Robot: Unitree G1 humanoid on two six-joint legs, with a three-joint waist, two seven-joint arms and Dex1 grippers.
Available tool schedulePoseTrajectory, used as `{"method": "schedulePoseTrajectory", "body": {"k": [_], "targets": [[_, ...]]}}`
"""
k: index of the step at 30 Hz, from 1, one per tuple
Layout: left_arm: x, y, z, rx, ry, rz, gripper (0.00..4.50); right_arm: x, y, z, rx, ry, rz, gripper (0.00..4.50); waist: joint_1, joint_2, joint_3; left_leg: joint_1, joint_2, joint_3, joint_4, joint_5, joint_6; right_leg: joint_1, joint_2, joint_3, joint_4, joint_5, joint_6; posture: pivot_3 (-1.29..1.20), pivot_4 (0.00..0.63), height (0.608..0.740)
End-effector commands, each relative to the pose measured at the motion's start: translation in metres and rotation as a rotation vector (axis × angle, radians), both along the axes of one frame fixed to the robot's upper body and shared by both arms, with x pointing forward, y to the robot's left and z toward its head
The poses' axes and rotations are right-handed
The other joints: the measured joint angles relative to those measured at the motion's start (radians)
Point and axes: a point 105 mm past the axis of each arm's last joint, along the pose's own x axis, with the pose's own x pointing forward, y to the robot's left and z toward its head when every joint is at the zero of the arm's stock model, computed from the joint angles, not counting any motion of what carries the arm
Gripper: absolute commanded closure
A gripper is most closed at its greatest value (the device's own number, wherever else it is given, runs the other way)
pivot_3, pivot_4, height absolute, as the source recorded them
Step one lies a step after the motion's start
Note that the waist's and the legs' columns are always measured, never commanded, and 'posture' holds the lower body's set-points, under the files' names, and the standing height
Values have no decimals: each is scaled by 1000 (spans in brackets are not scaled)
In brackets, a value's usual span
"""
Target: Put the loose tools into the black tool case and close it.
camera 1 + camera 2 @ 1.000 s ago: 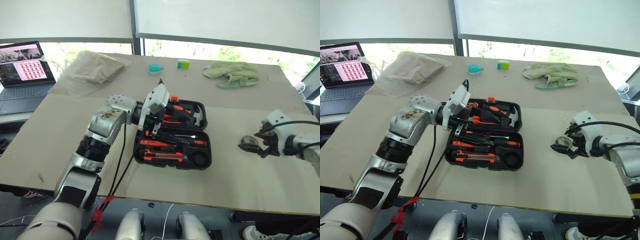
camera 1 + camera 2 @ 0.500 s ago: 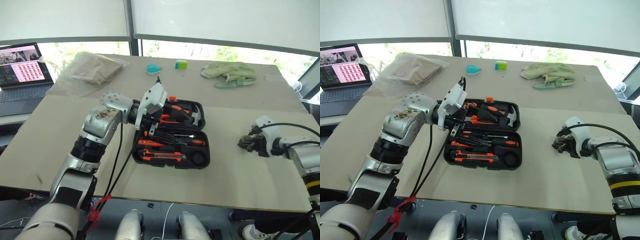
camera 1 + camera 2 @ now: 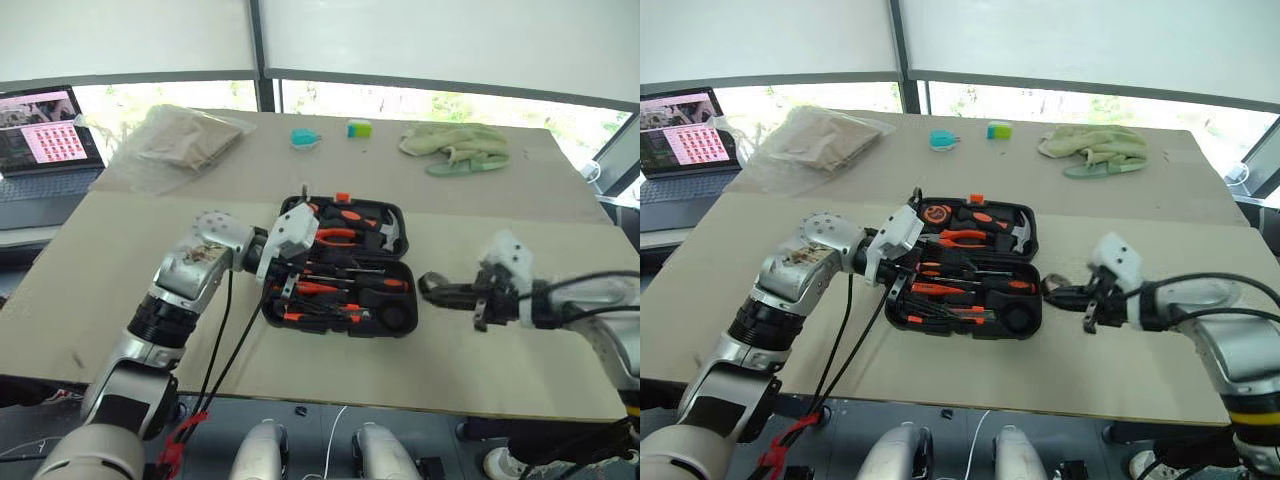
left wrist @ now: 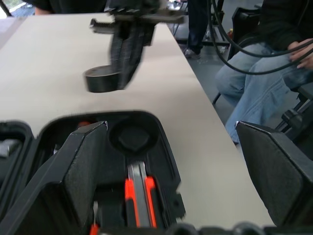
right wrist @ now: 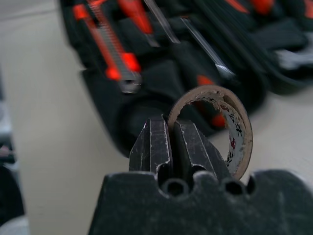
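Now right hand (image 3: 1065,295) clenched on tape ring (image 5: 230,127) beside open case (image 3: 1025,310); left hand (image 3: 285,285) released.

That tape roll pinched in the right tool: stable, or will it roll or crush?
The tape roll looks nearly spent, mostly cardboard core, so probably light and somewhat crushable. The right tool pinches only its wall, so it may pivot. Being round, it will likely roll if set on edge on the table.

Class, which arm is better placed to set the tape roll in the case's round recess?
Right: right gripper shut on the brown-cored tape roll, near the round recess of the black plastic tool case; left gripper open at its other end.
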Motion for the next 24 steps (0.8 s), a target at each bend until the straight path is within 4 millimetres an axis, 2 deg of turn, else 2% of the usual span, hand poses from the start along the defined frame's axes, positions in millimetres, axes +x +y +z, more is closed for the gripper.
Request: {"method": "schedulePoseTrajectory", "body": {"k": [1,4,8,11,14,16,18,20,24], "targets": [[-3,1,4,-4,-45,-7,0,-2,15,-2,-50,-51,39,4456,2,0,0,0,0,0,0,0,0,0,0,0,0,0,0,0,150,740],[-3,2,6,-10,-47,4,0,4,18,-18,-127,-54,40,4456,1,0,0,0,0,1,0,0,0,-1,0,0,0,0,0,0,150,740],[-3,2,8,-16,-53,12,0,10,13,-31,-184,-50,17,4456,2,0,0,0,0,2,0,0,0,0,0,0,0,0,0,0,150,740],[-3,2,9,-16,-56,18,0,12,15,-32,-170,-42,10,4456,7,0,0,0,-1,3,0,0,0,0,0,0,0,0,0,0,150,740],[-2,3,9,-13,-60,23,0,4,18,-31,-174,-21,51,4456,8,0,0,0,-1,3,0,0,0,0,0,0,0,0,0,0,150,740],[-2,4,9,-11,-61,26,0,0,21,-28,-163,-11,69,3718,9,0,0,0,-1,3,0,0,0,0,0,0,0,0,0,0,150,740],[-1,5,9,-8,-62,29,0,-4,23,-25,-159,-13,87,3207,10,0,0,0,-1,3,0,0,0,0,0,0,0,0,0,0,150,740],[1,5,9,-7,-64,33,0,-7,26,-18,-150,-25,101,2399,10,0,0,0,0,3,0,0,0,0,0,0,0,0,0,0,150,740],[3,5,8,-7,-65,37,0,-9,27,-2,-141,-46,105,1172,10,0,0,0,0,3,0,0,0,0,0,0,0,0,0,0,150,740]]}}
